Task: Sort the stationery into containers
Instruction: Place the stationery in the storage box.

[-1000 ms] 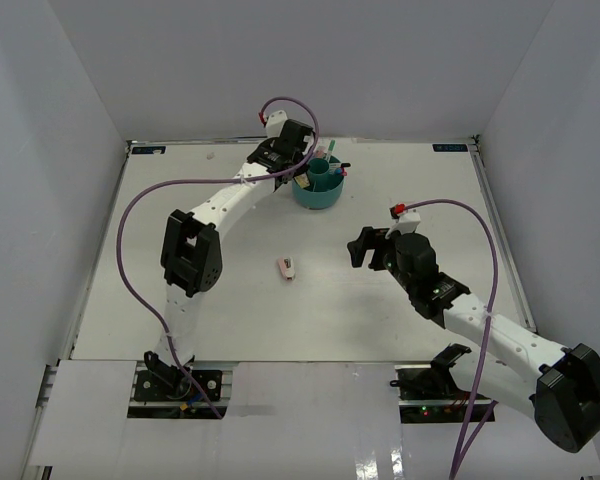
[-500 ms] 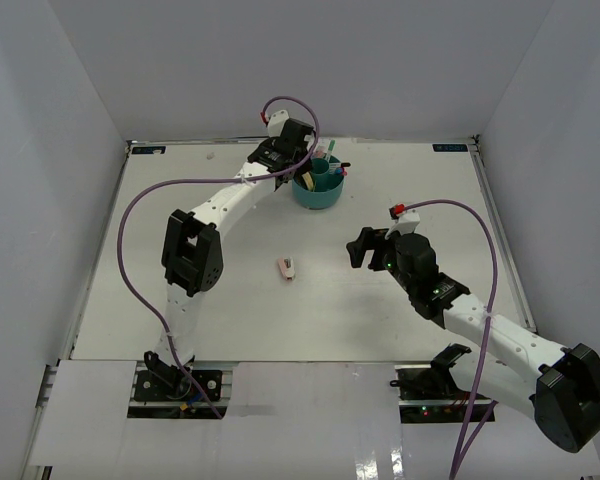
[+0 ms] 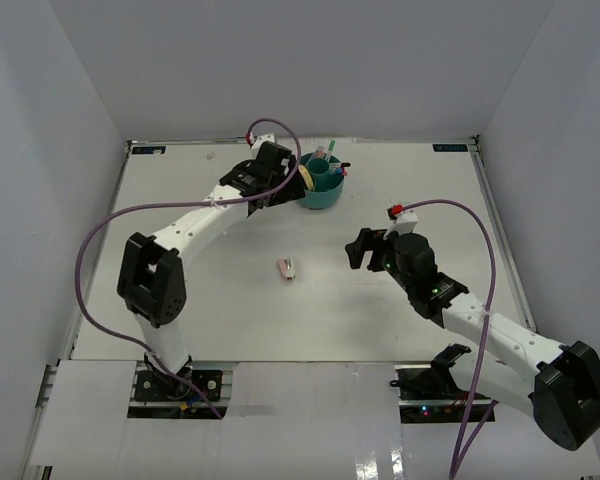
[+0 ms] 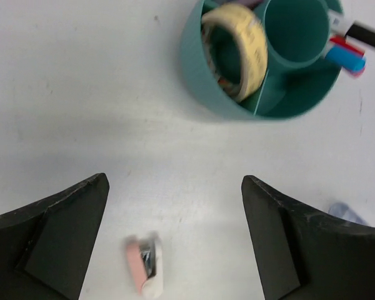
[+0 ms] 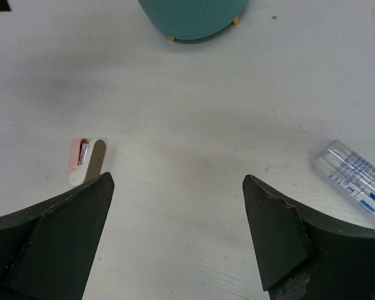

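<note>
Since the earlier frame the left arm [image 3: 195, 222] has pulled back from over the teal organizer [image 3: 318, 196]. Its elbow has swung toward the near-left, and the wrist now sits just beside the organizer's left rim. The right arm [image 3: 460, 305] has barely shifted.

We log the left end effector [image 4: 174, 184] with fingers spread wide and nothing between them. The right end effector [image 5: 176, 181] is likewise spread and empty, above mid-surface [image 3: 180, 220].

The tan band loop [image 4: 240, 53] stands on edge in a ring compartment; pens [image 4: 350, 47] lean in another. Two items are loose: the pink stapler [image 3: 287, 268], well apart from the organizer, and the clear bottle [image 5: 353, 181], on its side near the right end effector.

We judge the band drop finished and the next pick pending — it calls for descending over the stapler or bottle, fingers straddling its narrow width before closing.
</note>
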`<state>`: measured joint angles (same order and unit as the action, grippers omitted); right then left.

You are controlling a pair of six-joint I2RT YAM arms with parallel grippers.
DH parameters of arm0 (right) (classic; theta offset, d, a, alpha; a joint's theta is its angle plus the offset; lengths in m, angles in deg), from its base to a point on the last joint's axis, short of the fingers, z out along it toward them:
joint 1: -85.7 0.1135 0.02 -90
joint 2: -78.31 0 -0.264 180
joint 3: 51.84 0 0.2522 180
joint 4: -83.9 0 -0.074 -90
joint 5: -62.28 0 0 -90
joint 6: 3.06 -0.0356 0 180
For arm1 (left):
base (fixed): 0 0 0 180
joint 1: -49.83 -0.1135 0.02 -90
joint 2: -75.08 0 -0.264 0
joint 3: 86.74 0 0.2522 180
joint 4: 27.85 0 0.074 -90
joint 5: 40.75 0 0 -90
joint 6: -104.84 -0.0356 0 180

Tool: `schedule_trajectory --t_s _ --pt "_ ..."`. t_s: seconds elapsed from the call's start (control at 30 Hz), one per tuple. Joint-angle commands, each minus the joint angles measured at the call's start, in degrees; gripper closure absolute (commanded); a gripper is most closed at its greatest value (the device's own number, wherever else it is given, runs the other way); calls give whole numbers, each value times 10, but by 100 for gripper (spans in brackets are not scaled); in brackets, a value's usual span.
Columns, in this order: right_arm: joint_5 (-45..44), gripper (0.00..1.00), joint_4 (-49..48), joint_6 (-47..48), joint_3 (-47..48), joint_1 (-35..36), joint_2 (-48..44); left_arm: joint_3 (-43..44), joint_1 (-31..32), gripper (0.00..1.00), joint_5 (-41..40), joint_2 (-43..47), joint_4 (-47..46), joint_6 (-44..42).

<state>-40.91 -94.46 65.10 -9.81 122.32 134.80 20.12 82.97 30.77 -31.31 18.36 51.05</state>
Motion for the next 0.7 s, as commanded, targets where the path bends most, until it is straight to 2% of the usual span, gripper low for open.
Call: schedule_trajectory --t_s 0.0,0.17,0.3,0.4,0.67 --pt "3 10 -19 5 11 0 7 -81 3 2 57 107 5 -8" --pt "-6 10 -4 4 21 0 20 -214 4 2 128 185 7 27" --pt "5 10 0 7 27 -1 31 -273 18 2 140 210 7 55" --pt "13 10 2 8 31 -1 40 -296 35 2 135 207 6 72" --pt "5 10 3 9 30 -1 43 -288 93 2 83 146 11 121"
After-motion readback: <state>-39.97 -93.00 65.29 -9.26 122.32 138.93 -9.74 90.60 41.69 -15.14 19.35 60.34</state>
